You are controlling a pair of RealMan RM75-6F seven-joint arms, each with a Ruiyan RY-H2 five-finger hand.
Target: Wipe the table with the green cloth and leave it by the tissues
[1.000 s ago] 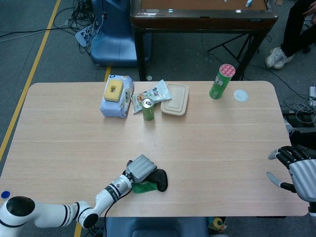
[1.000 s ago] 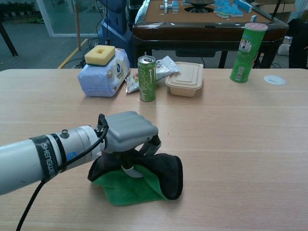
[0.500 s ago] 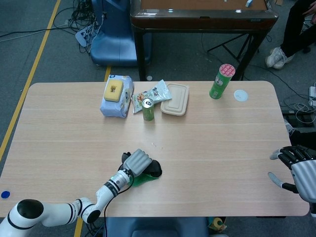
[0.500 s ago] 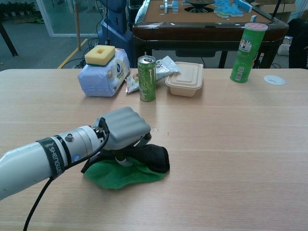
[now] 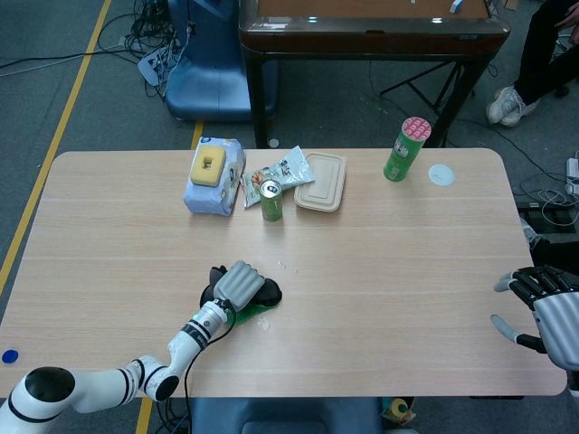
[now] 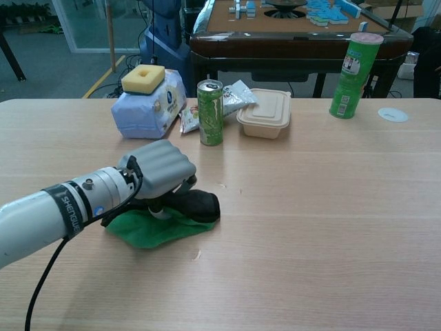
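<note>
Table (image 5: 407,262): light wood top, seen from above in the head view; behind it stands a dark wooden table (image 5: 371,32) on a grey floor.
Left hand (image 6: 160,170): pressed down on the green cloth, fingers curled over it and holding it against the table.
Green cloth (image 6: 148,229): flat on the front left part of the table, under the left hand; a dark bunched part (image 6: 198,205) of it shows at the fingers.
Tissues (image 6: 146,110): pale blue pack at the back left, with a yellow sponge (image 6: 143,77) on top, well apart from the cloth.
Green can (image 6: 210,112): upright, just beside the tissues.
Food box (image 6: 265,113): closed, near the can.
Green tube (image 6: 355,76): upright, far back right.
Right hand (image 5: 547,307): at the right table edge, fingers spread, holding nothing.
</note>
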